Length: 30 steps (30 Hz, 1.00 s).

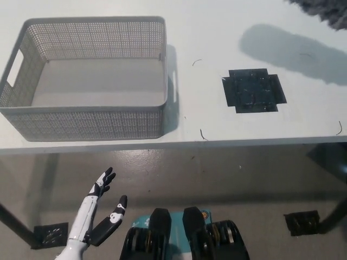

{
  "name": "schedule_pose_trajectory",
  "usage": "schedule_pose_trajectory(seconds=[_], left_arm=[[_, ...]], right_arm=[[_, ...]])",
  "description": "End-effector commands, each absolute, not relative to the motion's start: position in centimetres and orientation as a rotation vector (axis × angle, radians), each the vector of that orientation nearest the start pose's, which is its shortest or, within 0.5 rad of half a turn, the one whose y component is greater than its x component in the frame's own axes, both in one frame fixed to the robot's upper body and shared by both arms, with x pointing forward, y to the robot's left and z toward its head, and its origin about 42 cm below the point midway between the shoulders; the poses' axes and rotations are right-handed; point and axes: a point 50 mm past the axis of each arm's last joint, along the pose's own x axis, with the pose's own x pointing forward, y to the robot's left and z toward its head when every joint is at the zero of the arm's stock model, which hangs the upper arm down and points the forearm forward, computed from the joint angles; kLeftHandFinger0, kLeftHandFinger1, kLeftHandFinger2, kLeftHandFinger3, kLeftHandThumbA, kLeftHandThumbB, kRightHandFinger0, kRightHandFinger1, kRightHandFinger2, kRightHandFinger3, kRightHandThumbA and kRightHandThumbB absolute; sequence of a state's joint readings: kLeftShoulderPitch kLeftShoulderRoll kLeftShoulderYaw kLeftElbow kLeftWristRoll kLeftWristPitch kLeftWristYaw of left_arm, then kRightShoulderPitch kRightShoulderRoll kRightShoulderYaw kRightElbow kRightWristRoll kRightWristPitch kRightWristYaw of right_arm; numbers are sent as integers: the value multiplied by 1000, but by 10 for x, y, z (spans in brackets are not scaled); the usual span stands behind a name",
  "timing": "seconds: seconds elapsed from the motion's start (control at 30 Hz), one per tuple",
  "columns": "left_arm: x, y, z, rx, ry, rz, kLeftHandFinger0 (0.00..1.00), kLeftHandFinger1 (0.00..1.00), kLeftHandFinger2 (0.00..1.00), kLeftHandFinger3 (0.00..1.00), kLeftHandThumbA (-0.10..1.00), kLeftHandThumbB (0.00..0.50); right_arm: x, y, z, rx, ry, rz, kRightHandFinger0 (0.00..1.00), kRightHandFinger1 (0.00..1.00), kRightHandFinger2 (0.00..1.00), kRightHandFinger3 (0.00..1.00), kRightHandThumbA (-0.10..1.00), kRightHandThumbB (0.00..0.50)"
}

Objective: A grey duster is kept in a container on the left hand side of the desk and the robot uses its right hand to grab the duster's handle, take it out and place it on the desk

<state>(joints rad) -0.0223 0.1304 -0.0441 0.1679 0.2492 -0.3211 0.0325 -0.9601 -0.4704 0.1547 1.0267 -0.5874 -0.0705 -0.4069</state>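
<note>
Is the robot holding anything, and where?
The left hand holds nothing. The right hand is out of view; only an edge of the duster shows, but the hand is holding it up over the desk.

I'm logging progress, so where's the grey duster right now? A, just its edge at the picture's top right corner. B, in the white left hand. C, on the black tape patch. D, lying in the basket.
A: only a fluffy edge of the duster shows at the top right corner, its shadow on the desk; the basket shows a bare floor.
</note>
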Motion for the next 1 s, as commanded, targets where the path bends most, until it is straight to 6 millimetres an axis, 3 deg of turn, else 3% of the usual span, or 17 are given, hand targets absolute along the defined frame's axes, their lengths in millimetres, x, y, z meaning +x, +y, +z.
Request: schedule_pose_trajectory(seconds=[0.0,0.03,0.07,0.2,0.3,0.4,0.47,0.5,0.57,0.63,0.67,0.7,0.73,0.77,0.8,0.93,0.97], left_arm=[[287,243,85,365,-226,-61,1000,1000,953,1000,569,0],[287,243,85,355,-226,-63,1000,1000,942,1000,559,0],[287,243,86,352,-223,-66,1000,1000,940,1000,558,0],[289,243,88,354,-225,-71,1000,1000,928,1000,550,0],[290,243,89,351,-226,-69,1000,1000,924,1000,548,0],[290,243,90,352,-226,-67,1000,1000,919,1000,566,0],[290,243,92,352,-228,-66,1000,1000,913,1000,560,0],[290,244,92,353,-229,-67,1000,1000,911,1000,557,0],[291,245,93,357,-234,-67,1000,993,902,1000,561,0],[292,245,93,363,-242,-65,1000,976,887,1000,561,0],[292,245,93,363,-245,-66,1000,972,884,1000,562,6],[292,245,92,363,-248,-71,1000,969,882,1000,563,0],[293,244,92,362,-247,-76,1000,970,881,1000,568,5],[293,244,92,360,-246,-77,1000,970,881,1000,570,6],[294,244,93,358,-248,-77,1000,971,880,1000,571,7],[294,245,92,365,-245,-66,1000,954,862,1000,576,22],[294,246,92,365,-242,-67,1000,950,861,1000,561,17]], right_arm=[[550,-352,303,-1221,-236,-366,42,417,767,651,-100,199],[551,-349,298,-1309,-257,-354,2,328,657,463,-100,194],[551,-348,294,-1371,-271,-335,0,309,644,428,-100,188],[552,-342,286,-1495,-279,-297,0,285,598,435,-100,188],[552,-341,280,-1631,-301,-294,0,125,333,269,-100,218],[554,-345,277,-1695,-249,-299,0,147,358,245,-100,214],[558,-346,277,-1767,-159,-296,13,223,467,476,-100,240],[559,-348,277,-1801,-116,-290,1,159,401,587,-62,275],[560,-350,276,-1867,-18,-306,0,87,295,879,5,280],[560,-353,275,-1879,-10,-311,91,137,291,967,18,278],[559,-355,275,-1896,1,-311,131,157,295,972,113,234],[559,-358,276,-1867,30,-306,474,454,586,1000,411,234],[561,-357,281,-1774,76,-278,1000,1000,1000,1000,705,365],[562,-355,285,-1722,89,-262,1000,1000,1000,1000,728,392],[563,-352,292,-1652,45,-246,1000,1000,1000,1000,723,486],[565,-334,330,-1421,20,-115,1000,1000,1000,1000,788,500],[563,-325,355,-1303,29,-44,1000,1000,1000,1000,815,500]])
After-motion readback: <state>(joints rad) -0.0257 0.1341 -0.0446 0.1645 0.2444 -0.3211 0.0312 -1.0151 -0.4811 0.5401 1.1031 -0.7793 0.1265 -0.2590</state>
